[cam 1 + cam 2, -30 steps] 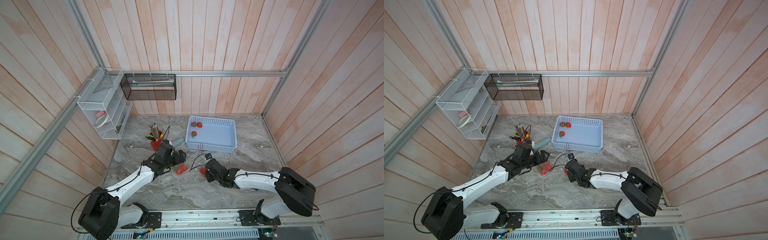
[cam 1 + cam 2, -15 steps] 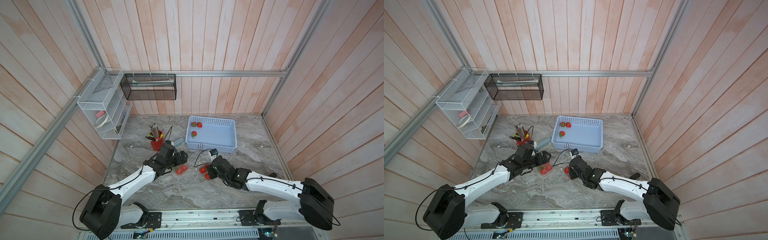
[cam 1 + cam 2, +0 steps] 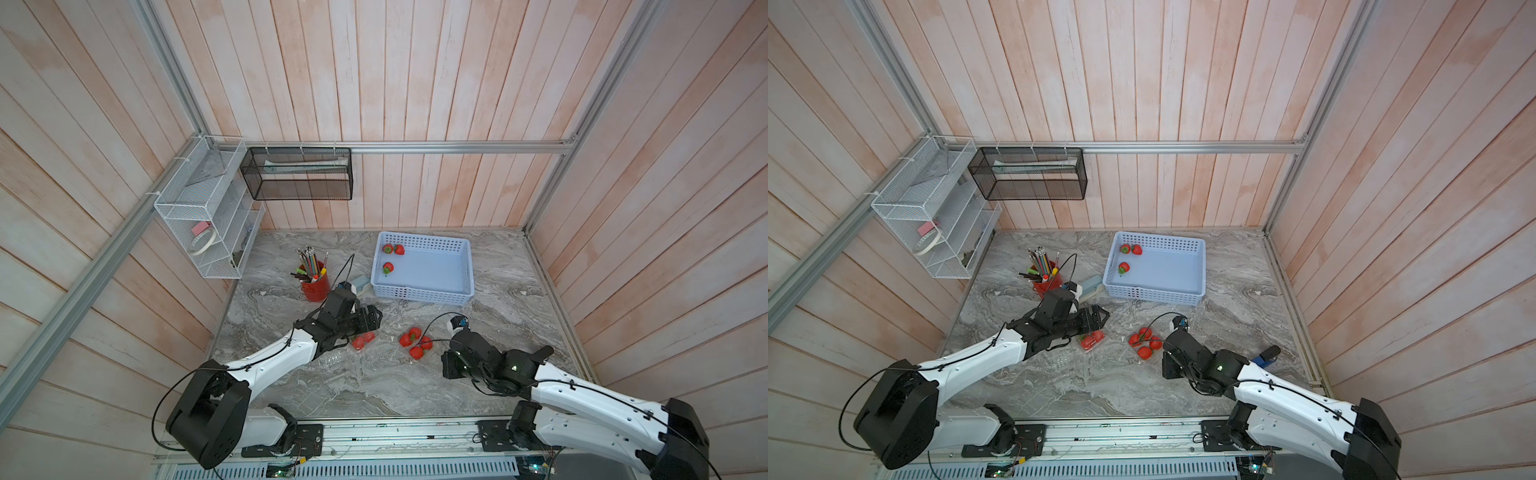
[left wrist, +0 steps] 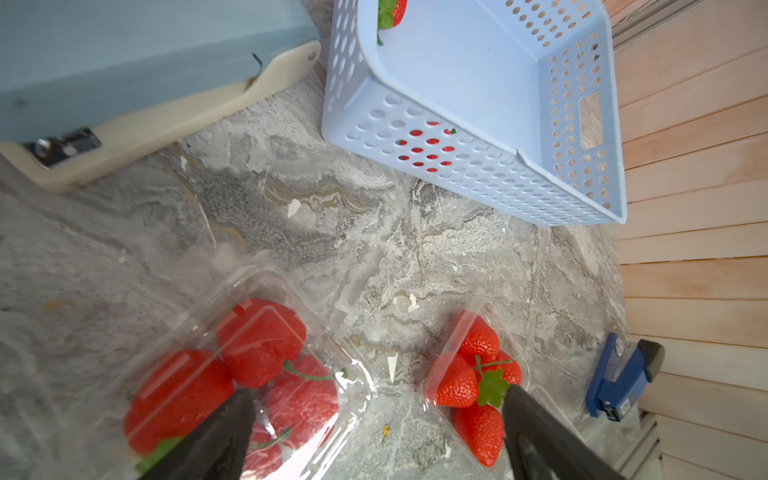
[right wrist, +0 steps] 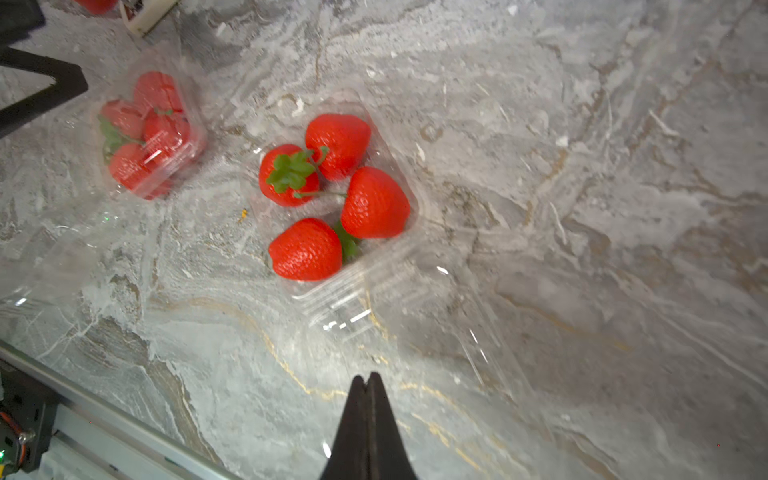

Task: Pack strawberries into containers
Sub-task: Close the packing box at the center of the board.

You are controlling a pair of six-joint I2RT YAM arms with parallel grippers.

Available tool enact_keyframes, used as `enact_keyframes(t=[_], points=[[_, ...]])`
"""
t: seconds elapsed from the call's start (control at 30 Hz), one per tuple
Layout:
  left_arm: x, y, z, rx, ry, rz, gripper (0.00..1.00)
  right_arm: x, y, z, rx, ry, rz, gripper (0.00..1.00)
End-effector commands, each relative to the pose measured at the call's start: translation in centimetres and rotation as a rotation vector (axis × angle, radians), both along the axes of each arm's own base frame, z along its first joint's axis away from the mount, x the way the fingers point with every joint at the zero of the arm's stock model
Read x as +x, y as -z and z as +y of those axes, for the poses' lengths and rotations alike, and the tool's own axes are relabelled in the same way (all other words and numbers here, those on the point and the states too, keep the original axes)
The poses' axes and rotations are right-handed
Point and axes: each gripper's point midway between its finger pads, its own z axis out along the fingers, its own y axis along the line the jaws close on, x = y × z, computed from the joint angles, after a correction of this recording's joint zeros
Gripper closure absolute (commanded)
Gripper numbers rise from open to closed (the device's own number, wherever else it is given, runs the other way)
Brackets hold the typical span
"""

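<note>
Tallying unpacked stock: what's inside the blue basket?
The blue basket holds three strawberries, seen in both top views: two side by side in a far corner, one just nearer. Its near wall covers a strip of the floor, so that strip cannot be checked.

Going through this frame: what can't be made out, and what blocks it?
- Lidded container: berry count unsure; a finger of the left gripper covers part in the left wrist view, the gripper itself in both top views.
- Third container: only faint glints in a top view; contents unreadable.
- Basket: the left wrist view's edge cuts off its strawberries.
- Right gripper: fingertips hidden behind its own wrist in both top views.
</note>
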Motion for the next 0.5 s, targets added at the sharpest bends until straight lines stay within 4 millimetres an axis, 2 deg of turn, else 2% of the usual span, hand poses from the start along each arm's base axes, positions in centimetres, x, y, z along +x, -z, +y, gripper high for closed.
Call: enact_keyframes(t=[0.0, 0.2, 0.47], points=[[0.8, -1.2, -1.8, -0.036, 0.046, -0.038, 0.07, -2.4, 1.8, -3.4, -0.085, 0.083, 0.127, 1.0], [1.2, -0.6, -3.2, -0.032, 0.077, -0.023, 0.07, -4.3, 4.0, -4.3, -0.136, 0.081, 0.227, 1.0], [1.6, 0.4, -4.3, -0.031, 0.097, 0.001, 0.07, -4.7, 4.1, -4.4, -0.126, 0.08, 0.235, 1.0]])
